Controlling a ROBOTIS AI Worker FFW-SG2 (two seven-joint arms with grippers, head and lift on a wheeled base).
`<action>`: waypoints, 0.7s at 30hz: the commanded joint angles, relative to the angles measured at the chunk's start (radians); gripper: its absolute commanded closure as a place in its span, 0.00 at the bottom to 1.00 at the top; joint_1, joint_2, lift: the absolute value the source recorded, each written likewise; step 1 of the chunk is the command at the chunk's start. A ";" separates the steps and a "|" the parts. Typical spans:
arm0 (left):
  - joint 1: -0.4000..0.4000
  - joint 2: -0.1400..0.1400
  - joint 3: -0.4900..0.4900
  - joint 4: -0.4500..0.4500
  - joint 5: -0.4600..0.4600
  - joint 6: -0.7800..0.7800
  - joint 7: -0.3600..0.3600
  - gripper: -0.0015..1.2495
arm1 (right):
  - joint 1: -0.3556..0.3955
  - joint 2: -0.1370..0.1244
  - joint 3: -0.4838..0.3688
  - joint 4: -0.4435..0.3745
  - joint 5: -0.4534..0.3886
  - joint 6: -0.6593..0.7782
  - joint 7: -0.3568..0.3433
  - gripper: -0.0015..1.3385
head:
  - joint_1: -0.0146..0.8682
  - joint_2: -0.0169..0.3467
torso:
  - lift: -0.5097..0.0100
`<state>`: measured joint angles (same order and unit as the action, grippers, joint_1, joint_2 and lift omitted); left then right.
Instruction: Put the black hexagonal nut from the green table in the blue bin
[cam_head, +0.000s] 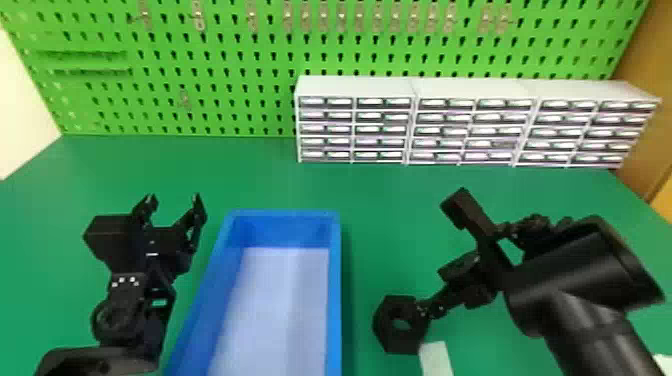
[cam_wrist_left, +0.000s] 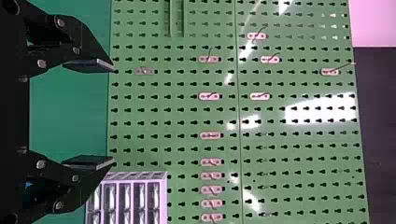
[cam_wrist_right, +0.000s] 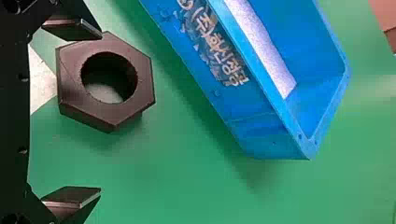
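The black hexagonal nut (cam_head: 380, 325) lies on the green table (cam_head: 250, 175), right of the blue bin (cam_head: 334, 300). Over the nut's upper right, my right gripper (cam_head: 462, 267) has its fingers spread. In the right wrist view, the right gripper (cam_wrist_right: 86, 114) is open; one fingertip overlaps a corner of the nut (cam_wrist_right: 142, 70), and whether they touch I cannot tell. The blue bin (cam_wrist_right: 261, 135) stands beyond. Left of the bin, my left gripper (cam_head: 174, 202) is idle and open, and the left wrist view shows nothing between the left gripper's (cam_wrist_left: 107, 114) fingers.
A pale strip (cam_head: 436, 357) lies just below the nut. At the table's back right stand white drawer cabinets (cam_head: 355, 86), in front of a green pegboard (cam_head: 225, 60) with metal hooks. The bin's right wall (cam_head: 334, 260) rises between the nut and the bin's pale floor.
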<state>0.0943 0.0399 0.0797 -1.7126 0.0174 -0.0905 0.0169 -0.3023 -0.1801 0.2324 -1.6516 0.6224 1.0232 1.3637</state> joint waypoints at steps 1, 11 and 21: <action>-0.002 0.000 0.000 0.001 -0.001 0.000 0.000 0.43 | -0.015 0.004 0.022 0.023 0.008 0.003 0.003 0.10 | 0.76 0.20 | 0.80; -0.005 0.000 -0.001 0.002 -0.002 -0.002 0.000 0.43 | -0.040 0.010 0.051 0.056 0.007 0.003 0.003 0.10 | 0.76 0.20 | 0.80; -0.010 0.000 -0.001 0.004 -0.004 -0.006 0.000 0.43 | -0.064 0.022 0.071 0.105 0.019 -0.012 0.003 0.09 | 0.76 0.20 | 0.80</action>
<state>0.0854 0.0399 0.0782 -1.7101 0.0151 -0.0950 0.0169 -0.3574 -0.1641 0.2981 -1.5656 0.6356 1.0199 1.3637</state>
